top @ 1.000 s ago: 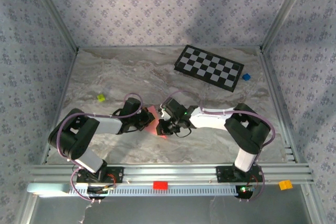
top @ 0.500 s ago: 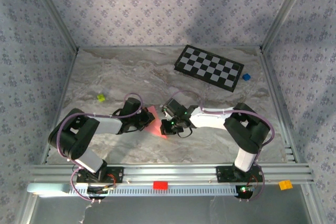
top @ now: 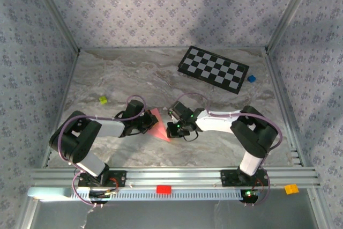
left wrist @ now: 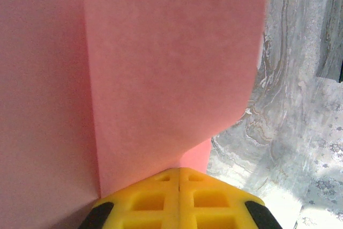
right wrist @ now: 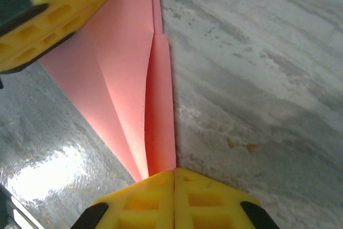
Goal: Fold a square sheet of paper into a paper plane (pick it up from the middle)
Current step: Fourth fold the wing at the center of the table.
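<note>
The square sheet of paper (top: 158,125) is pink-red and folded into a long pointed wedge, lying low over the marble table's middle between both arms. My left gripper (top: 148,124) is shut on its wide end; in the left wrist view the yellow jaws (left wrist: 179,174) meet on the paper (left wrist: 161,68), which shows one upright crease. My right gripper (top: 172,129) is shut on the narrow tip; in the right wrist view the jaws (right wrist: 173,174) pinch layered folds (right wrist: 134,68), with the left gripper's yellow fingers (right wrist: 53,9) at the far end.
A black-and-white checkerboard (top: 213,69) lies at the back right with a small blue block (top: 251,79) beside it. A yellow-green block (top: 103,100) sits left. On the front rail are a red block (top: 163,189) and an orange block (top: 291,189).
My right gripper has shifted slightly right, away from the left one, and more of the pink paper shows between the two grippers. The left arm has stayed put.
</note>
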Controlling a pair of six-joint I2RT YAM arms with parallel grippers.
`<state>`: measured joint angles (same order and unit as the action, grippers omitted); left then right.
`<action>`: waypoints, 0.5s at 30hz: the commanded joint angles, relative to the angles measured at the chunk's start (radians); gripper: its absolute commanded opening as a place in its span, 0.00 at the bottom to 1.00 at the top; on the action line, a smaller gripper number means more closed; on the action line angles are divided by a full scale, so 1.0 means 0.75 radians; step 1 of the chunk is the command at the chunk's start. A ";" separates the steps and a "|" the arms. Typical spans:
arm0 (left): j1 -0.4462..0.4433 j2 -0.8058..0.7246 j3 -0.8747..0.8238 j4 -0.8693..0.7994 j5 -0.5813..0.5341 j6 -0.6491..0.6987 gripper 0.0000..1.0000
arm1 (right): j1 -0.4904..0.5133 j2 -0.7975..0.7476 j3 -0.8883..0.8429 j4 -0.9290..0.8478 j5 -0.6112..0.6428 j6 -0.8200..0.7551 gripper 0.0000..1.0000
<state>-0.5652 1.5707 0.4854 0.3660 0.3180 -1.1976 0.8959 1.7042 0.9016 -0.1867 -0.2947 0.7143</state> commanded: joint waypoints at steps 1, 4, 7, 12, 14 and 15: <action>0.004 0.021 -0.001 -0.132 -0.064 0.020 0.00 | -0.006 -0.079 -0.021 0.097 -0.088 0.004 0.08; 0.003 0.021 -0.001 -0.135 -0.065 0.021 0.00 | 0.008 -0.036 -0.008 0.157 -0.206 -0.004 0.08; 0.004 0.023 0.001 -0.134 -0.063 0.021 0.00 | 0.025 0.020 0.021 0.140 -0.217 -0.013 0.08; 0.004 0.021 0.003 -0.136 -0.062 0.024 0.00 | 0.027 0.079 0.040 0.101 -0.160 -0.013 0.08; 0.004 0.023 0.003 -0.138 -0.060 0.024 0.00 | 0.027 0.092 0.044 0.084 -0.149 -0.019 0.07; 0.004 0.023 0.003 -0.141 -0.060 0.025 0.00 | 0.025 0.092 0.042 0.082 -0.141 -0.019 0.07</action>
<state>-0.5652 1.5707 0.4889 0.3592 0.3180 -1.1969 0.9150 1.7584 0.9077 -0.0917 -0.4149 0.7132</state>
